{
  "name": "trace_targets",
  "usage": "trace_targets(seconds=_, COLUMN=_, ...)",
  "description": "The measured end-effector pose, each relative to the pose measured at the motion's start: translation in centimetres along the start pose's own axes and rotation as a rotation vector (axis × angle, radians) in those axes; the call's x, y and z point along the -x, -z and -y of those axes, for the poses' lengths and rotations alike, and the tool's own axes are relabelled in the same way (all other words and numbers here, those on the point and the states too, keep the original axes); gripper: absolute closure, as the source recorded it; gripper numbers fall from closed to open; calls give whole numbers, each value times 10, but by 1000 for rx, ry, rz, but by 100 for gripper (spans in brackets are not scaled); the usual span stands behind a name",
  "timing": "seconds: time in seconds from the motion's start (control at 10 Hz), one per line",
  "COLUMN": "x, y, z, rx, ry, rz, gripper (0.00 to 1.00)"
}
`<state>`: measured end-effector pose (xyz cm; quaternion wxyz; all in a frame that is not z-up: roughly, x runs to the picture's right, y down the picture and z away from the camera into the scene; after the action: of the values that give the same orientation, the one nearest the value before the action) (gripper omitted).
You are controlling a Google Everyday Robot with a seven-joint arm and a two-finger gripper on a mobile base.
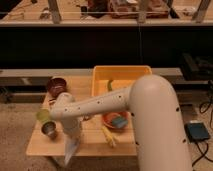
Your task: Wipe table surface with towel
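The towel (71, 150) is a pale grey cloth at the front left of the wooden table (95, 142), and its lower end hangs past the front edge. My gripper (73, 136) points down at the end of the white arm (100, 105), right on the towel's top, and is shut on it. The arm reaches in from the right and crosses the table's middle, hiding part of the surface.
A yellow bin (122, 77) stands at the back right. A dark red bowl (56, 85) is at the back left. A green cup (42, 115) and a metal cup (49, 130) stand left of the gripper. An orange bowl (114, 120) and a yellow item (108, 136) lie to its right.
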<state>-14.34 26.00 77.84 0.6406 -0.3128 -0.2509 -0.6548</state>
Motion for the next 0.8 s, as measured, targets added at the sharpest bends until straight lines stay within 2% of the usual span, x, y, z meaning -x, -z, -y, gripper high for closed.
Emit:
trace_targets(seconds=0.2, x=0, y=-3, z=-27, rx=7, ry=-35, rz=-1, gripper=100)
trace_targets(seconds=0.4, x=-9, y=-5, z=-64, rx=14, ry=-108, rz=-3, gripper=100)
trace_targets(seconds=0.6, x=-29, y=-6, z=-87, rx=17, ry=-188, rz=-2, gripper=100)
trace_targets(seconds=0.8, x=-63, y=-1, z=-98, rx=9, ry=-267, rz=-5, gripper=100)
